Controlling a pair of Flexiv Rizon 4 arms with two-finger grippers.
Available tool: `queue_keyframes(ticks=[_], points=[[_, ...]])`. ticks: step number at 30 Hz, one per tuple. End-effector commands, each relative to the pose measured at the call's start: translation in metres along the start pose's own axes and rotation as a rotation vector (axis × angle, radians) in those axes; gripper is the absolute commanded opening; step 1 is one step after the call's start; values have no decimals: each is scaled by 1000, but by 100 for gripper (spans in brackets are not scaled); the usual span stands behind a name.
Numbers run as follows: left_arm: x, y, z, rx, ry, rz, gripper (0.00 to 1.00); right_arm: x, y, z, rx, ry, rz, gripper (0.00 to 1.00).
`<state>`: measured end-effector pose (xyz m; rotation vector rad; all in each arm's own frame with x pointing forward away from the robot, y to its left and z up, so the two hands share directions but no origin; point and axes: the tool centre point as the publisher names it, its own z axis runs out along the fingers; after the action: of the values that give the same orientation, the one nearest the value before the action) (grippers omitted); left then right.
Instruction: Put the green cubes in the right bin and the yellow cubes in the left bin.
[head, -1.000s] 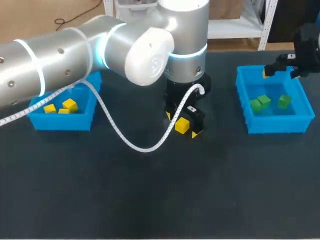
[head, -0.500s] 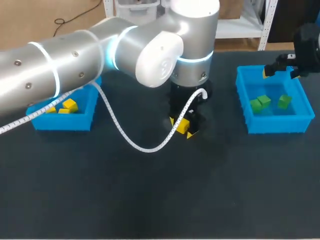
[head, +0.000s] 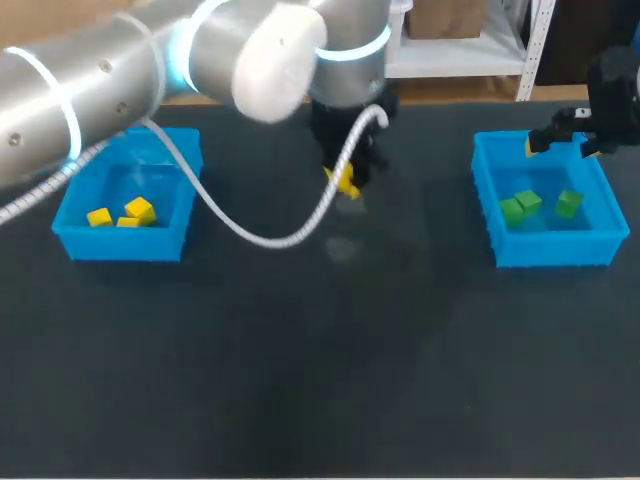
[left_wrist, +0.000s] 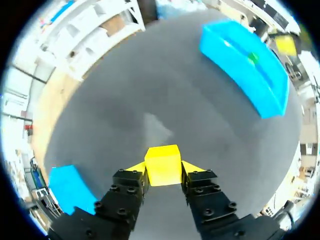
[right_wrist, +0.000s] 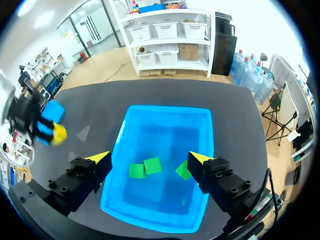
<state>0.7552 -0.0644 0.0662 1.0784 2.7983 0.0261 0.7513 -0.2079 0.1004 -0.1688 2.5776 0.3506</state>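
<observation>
Head view: the left gripper (head: 343, 183) is holding a yellow cube (head: 346, 178) above the table's far middle, well apart from the left bin (head: 70, 235). The right gripper (head: 562, 142) is hovering over the right bin's (head: 545, 252) far edge.

Left wrist view: both fingers are pressing the cube's sides.

Right wrist view: the fingers are standing wide over three green cubes (right_wrist: 152, 165).

By my judgement the carrying step is under way; next calls for swinging left over the left bin and releasing.

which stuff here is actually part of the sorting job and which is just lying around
Part of the job:
yellow cube held by the left gripper;
left bin holding three yellow cubes;
right bin holding three green cubes;
right gripper, open above the right bin.

Just there:
the dark table;
the white cable on the left arm.
</observation>
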Motion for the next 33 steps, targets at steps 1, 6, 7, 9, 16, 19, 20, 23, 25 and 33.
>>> queue_keyframes(ticks=[1,6,7,9,16,19,20,23,25,33], points=[[29,44,-57,-103,-217,-147,0,2,1,-1,8,-6,1,100],[61,103,-70,-195,-222,-306,0,2,1,-1,8,-6,1,100],[70,114,-70,-208,-216,-340,0,2,1,-1,8,-6,1,100],[88,132,-68,-231,-200,-398,0,2,1,-1,8,-6,1,100],[151,177,-54,-231,-150,-589,0,2,1,-1,8,-6,1,100],[165,187,-49,-233,-135,-629,0,2,1,-1,8,-6,1,100],[168,189,-48,-238,-129,-636,0,2,1,-1,8,-6,1,100],[173,193,-43,-243,-117,-647,0,2,1,-1,8,-6,1,100],[173,196,-40,-243,-113,-655,0,2,1,-1,8,-6,1,100],[166,197,-42,-220,-138,-680,100,2,1,-1,8,-6,1,100]])
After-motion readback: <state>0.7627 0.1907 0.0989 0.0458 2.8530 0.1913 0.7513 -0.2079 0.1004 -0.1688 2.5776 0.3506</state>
